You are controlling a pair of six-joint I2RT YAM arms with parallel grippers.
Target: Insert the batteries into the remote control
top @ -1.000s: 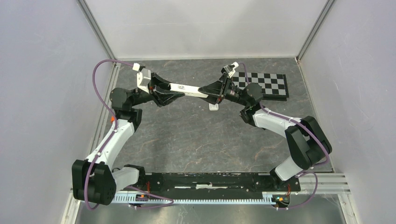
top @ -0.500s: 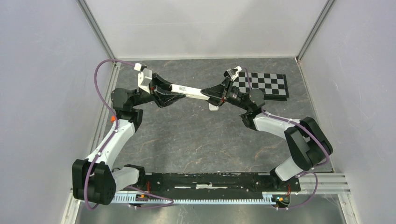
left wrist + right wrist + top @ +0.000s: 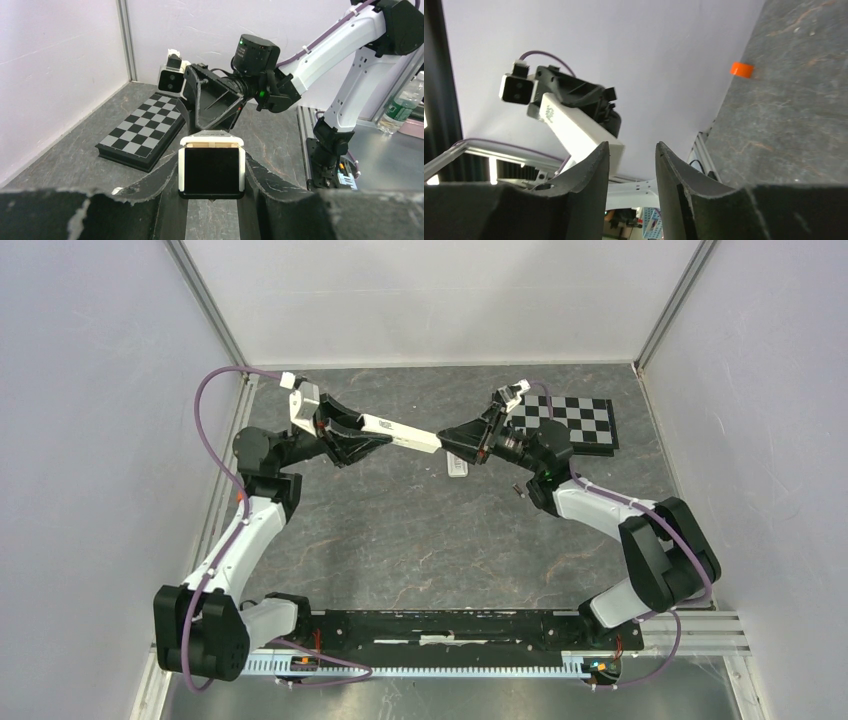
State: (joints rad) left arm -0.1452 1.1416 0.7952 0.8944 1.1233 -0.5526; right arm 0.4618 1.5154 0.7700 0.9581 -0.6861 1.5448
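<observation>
My left gripper [image 3: 368, 437] is shut on the white remote control [image 3: 402, 432] and holds it in the air over the far middle of the table, its free end pointing right. In the left wrist view the remote [image 3: 211, 144] sits end-on between my fingers, showing a black face. My right gripper [image 3: 450, 436] is open right at the remote's free end. In the right wrist view the remote [image 3: 569, 125] ends just behind my left finger [image 3: 591, 175], and the gap between the fingers is empty. A small dark battery is in view on the table.
A small white piece [image 3: 458, 468] lies on the table under the remote's free end. A black-and-white checkerboard [image 3: 572, 422] lies at the back right. Grey walls close in the back and both sides. An orange marker [image 3: 742, 69] sits near the left edge.
The remote has tilted slightly, its gripped end staying almost in place. The right arm's wrist has swung to the right and its gripper has turned, its fingers staying at the remote's free end.
</observation>
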